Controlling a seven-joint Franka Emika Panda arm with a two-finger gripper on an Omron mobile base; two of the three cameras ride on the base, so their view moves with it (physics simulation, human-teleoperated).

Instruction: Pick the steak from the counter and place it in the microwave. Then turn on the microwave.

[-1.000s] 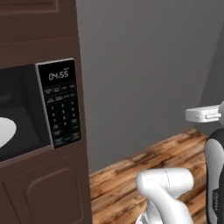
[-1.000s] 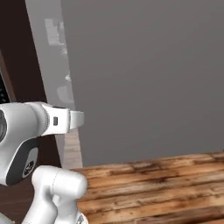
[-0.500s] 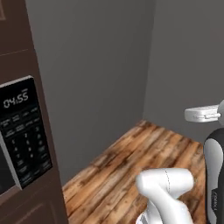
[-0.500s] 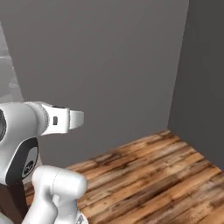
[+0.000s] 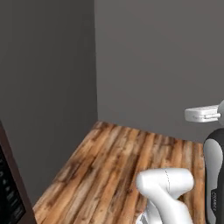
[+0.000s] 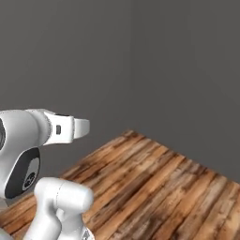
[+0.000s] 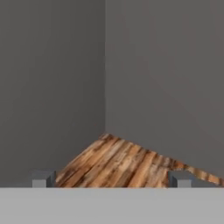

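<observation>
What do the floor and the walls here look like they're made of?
The floor looks like wood planks, brown and streaky with visible grain and board seams, with a slightly worn matte finish. The walls look like plain painted plaster, flat matte grey without texture or seams; being rendered, their material stays open.

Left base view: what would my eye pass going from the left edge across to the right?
Microwave keypad edge → grey side wall → room corner → wood floor → white arm link → arm's white tip.
</observation>
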